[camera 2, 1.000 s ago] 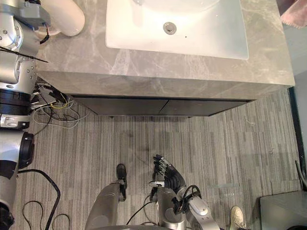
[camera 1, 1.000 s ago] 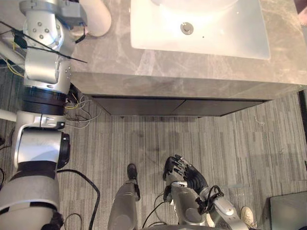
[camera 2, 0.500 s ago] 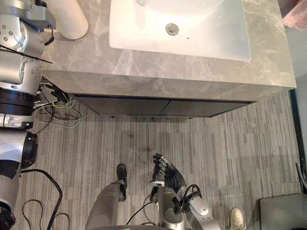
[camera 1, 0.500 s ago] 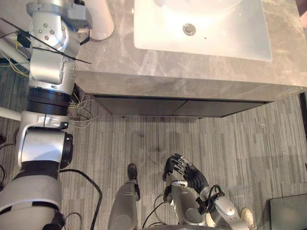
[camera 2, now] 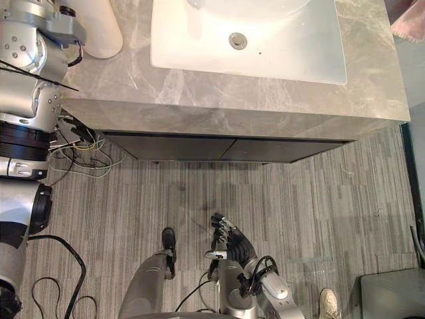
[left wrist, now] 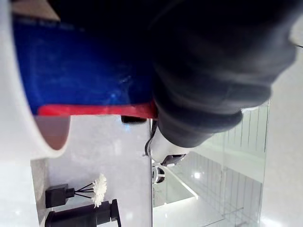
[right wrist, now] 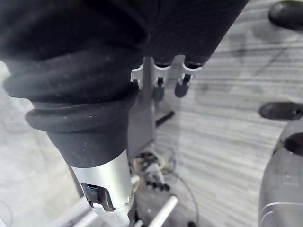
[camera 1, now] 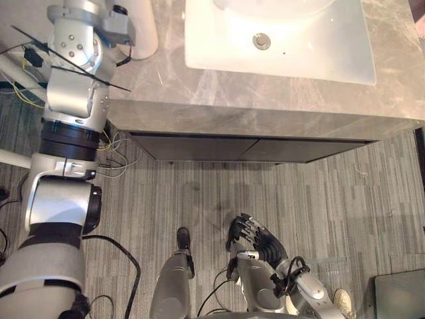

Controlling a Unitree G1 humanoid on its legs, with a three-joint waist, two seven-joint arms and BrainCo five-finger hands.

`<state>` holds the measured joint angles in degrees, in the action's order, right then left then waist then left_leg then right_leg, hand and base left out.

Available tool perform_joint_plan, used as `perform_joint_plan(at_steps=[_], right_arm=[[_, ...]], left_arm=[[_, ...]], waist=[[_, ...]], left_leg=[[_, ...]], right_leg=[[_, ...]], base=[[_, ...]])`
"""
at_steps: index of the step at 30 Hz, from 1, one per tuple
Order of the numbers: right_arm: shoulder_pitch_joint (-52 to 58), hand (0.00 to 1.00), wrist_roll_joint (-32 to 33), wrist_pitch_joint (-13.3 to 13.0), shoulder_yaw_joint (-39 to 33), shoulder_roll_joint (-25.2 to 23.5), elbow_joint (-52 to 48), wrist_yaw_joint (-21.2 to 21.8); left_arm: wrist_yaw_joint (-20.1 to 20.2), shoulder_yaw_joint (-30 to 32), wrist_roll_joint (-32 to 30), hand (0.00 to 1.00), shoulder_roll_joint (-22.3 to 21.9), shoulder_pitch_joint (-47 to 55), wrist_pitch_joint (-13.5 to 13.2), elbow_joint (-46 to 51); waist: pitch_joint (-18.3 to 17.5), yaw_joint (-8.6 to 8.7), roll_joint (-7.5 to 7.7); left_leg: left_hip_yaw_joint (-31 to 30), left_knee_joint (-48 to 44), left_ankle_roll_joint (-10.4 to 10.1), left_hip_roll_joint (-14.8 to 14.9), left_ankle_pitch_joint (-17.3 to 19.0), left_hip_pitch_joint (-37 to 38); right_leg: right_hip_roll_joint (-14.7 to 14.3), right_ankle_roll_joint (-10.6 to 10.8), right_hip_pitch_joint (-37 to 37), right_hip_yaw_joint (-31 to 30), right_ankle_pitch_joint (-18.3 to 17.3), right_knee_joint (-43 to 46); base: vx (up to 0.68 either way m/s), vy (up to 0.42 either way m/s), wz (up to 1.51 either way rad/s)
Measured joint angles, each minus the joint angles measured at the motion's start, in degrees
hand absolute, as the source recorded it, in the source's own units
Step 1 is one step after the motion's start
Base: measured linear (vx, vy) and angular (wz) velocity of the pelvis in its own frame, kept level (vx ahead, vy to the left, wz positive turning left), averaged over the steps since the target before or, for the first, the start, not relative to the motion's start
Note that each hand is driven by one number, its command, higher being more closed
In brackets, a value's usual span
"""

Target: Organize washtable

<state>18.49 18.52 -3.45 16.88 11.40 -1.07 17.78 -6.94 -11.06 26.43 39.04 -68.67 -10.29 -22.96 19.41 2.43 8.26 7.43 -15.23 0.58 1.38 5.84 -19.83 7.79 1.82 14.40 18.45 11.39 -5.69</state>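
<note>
The grey marble washtable (camera 1: 265,100) carries a white sink (camera 1: 279,33) with a round drain (camera 1: 261,41). At its left end stands a white cylinder (camera 1: 145,30), with my left arm reaching up beside it. In the left wrist view my left hand (left wrist: 213,71) shows its dark cover close against a white container (left wrist: 19,123) that holds something blue with a red band (left wrist: 85,80); its fingers are hidden. My right hand (camera 1: 255,240) hangs low over the floor, open, with fingers (right wrist: 161,87) relaxed and nothing in them.
A pink cloth (camera 2: 406,23) lies at the counter's far right corner. Dark cabinet fronts (camera 1: 252,147) run under the counter. A reed diffuser (left wrist: 75,191) and a dark fixture (left wrist: 85,217) stand by the mirror. A white shoe (camera 2: 327,300) and a dark box (camera 1: 398,296) are on the floor.
My left arm has swung a little to the right, closer to the white cylinder. The right hand hangs where it was.
</note>
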Motion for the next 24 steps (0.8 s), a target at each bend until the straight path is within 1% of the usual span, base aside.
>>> perform_joint_plan(at_steps=[4,7,12,15,17,20,22,24], right_arm=[[0.00,0.00,-0.01,0.02,0.16,0.00,0.02,0.00],[0.01,0.00,-0.02,0.02,0.51,0.00,0.03,0.00],[0.00,0.00,-0.02,0.06,1.25,-0.03,0.23,0.00],[0.00,0.00,-0.01,0.09,1.25,-0.05,0.35,0.00],[-0.05,0.00,0.00,0.09,1.35,-0.20,0.48,0.00],[-0.21,0.00,0.03,0.14,1.60,-0.66,1.62,0.00],[-0.63,0.00,0.03,0.32,1.75,-1.17,2.57,-0.03],[-0.99,0.00,0.04,0.39,2.68,-1.33,2.63,-0.03]], left_arm=[[0.80,-0.15,0.02,0.00,0.01,-0.25,0.05,-0.05],[1.68,-0.31,0.19,0.00,0.28,-0.54,0.09,-0.10],[3.08,-2.12,0.61,0.00,1.00,-1.69,0.48,-0.78],[3.20,-2.38,0.69,0.00,1.49,-1.70,0.50,-1.89],[3.21,-2.42,1.12,0.00,2.03,-1.83,0.52,-2.09],[3.23,-2.95,1.88,0.00,2.72,-2.72,0.52,-2.14],[3.27,-4.34,2.26,0.00,3.90,-3.73,0.51,-2.19],[3.28,-4.73,2.94,0.00,4.84,-5.33,0.44,-2.23]], waist=[[-0.04,0.00,-0.29],[-0.20,-0.05,-0.82],[-0.72,-0.18,-1.92],[-1.51,-0.19,-3.14],[-1.88,-0.25,-3.51],[-2.85,-0.25,-3.65],[-3.39,-0.35,-3.67],[-4.91,-0.52,-3.63]], left_leg=[[0.00,0.00,0.02,-0.04,-0.02,0.01],[-0.01,0.01,0.02,-0.06,-0.02,0.01],[-0.06,0.08,0.04,-0.16,-0.05,0.07],[-0.05,0.39,0.08,-0.29,-0.08,0.30],[-0.05,0.59,0.08,-0.29,-0.10,0.63],[-0.06,1.48,0.20,-0.37,-0.57,1.27],[-0.06,1.95,0.16,-0.41,-0.77,2.06],[-0.07,3.22,0.13,-0.57,-1.45,2.61]], right_leg=[[0.02,0.00,-0.01,0.01,0.00,0.00],[0.02,0.00,-0.02,0.03,0.00,0.00],[0.02,0.01,-0.07,0.07,0.00,-0.01],[0.09,0.01,-0.17,0.04,0.00,-0.01],[0.12,0.01,-0.40,0.02,0.00,-0.01],[0.18,0.02,-0.65,0.12,-0.01,-0.02],[0.23,0.01,-1.20,0.13,-0.01,-0.03],[0.34,-0.01,-1.24,0.22,-0.04,-0.05]], base=[[0.00,0.000,0.00],[0.00,0.000,0.00],[0.00,0.000,0.00],[0.00,0.000,0.00],[0.00,0.000,0.00],[0.01,0.010,0.00],[0.02,0.033,0.01],[0.00,0.000,0.00]])
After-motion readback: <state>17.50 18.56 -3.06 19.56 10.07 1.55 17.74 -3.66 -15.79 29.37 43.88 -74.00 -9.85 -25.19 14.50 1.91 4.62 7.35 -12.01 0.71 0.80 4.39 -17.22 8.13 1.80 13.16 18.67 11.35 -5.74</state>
